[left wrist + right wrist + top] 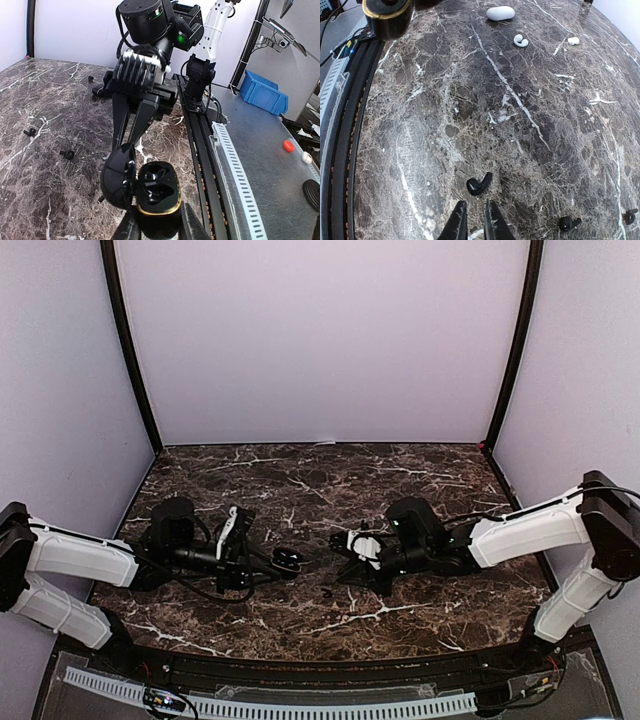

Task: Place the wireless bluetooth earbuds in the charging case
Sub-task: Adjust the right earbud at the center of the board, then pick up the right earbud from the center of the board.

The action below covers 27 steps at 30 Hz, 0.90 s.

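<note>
The nearest black earbud [479, 184] lies loose on the marble-patterned tabletop [530, 125], just ahead of the right gripper [474, 212]. That gripper's jaws stand almost together, with only a slim gap and nothing in it. Two more black earbuds [568, 222] sit off to one side. A pair of white earbuds [521, 40] rest further off beside a white case [500, 12].

The left gripper [161, 227] is clamped on the lower body of the black charging case [157, 192] and holds it above the table. Its hinged lid [117, 175] is swung open to one side.

The main risk, as I judge it, is the pickup. The bud is tiny, curved and glossy. Jaws this narrow would press on top of it or nudge it, and it could skid or flick away across the smooth stone. Even once pinched, its hooked, rounded shape could let it twist in the fingers. It would then reach the moulded wells of the case at the wrong angle, jam on the gold rim, or drop. A push during insertion could also rock the smooth, pebble-like case in the left fingers.

The buds and cases look like hard, shiny plastic. The black ones blend badly into the dark, white-veined surface.
</note>
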### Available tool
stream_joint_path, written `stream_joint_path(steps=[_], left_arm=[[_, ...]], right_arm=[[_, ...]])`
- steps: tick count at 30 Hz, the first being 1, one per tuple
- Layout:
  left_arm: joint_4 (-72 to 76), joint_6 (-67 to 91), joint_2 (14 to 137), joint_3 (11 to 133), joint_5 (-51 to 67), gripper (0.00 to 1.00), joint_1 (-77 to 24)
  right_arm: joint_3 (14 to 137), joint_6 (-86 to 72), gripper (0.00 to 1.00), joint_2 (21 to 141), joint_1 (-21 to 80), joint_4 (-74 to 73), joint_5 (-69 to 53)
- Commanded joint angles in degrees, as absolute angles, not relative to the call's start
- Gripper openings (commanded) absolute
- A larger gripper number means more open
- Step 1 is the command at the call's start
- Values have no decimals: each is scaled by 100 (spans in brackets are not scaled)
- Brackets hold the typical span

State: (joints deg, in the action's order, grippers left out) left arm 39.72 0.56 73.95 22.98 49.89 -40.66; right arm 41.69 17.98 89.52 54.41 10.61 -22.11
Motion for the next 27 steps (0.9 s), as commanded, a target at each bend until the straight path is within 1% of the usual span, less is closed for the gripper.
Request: stream_joint_path(steps=[1,3,5,7,11,14,17,23,27], left_arm=[[4275,-25,7431,2298,4965,5,-4046],[4311,-6,7408,2254,4938,5,-4049],[4347,27,7357,2214,4883,5,-4043],[4377,57,7304,2156,4818,5,-4047],[4455,142,7198,2060,4657,5,-4039],[4440,171,7126,2002,4420,5,-4040],[4406,176,7056,1942,4266,5,-4029],[4515,176,7014,1831,4177,5,-4009],[4565,159,7010,1803,4206,5,-4012]], right_arm=[[4102,1562,13,8963,5372,933,-2218],[4172,1472,15,9052,5389,851,-2181],[4222,1415,19,9120,5512,796,-2046],[4154,1335,24,9123,5606,967,-1879],[4060,910,31,9438,5676,1412,-1663],[4027,420,36,9575,5849,1750,-1215],[3893,-191,39,9572,6060,2194,-612],[3737,-963,44,9657,6531,2525,275],[3793,-1206,45,9848,6766,2540,858]])
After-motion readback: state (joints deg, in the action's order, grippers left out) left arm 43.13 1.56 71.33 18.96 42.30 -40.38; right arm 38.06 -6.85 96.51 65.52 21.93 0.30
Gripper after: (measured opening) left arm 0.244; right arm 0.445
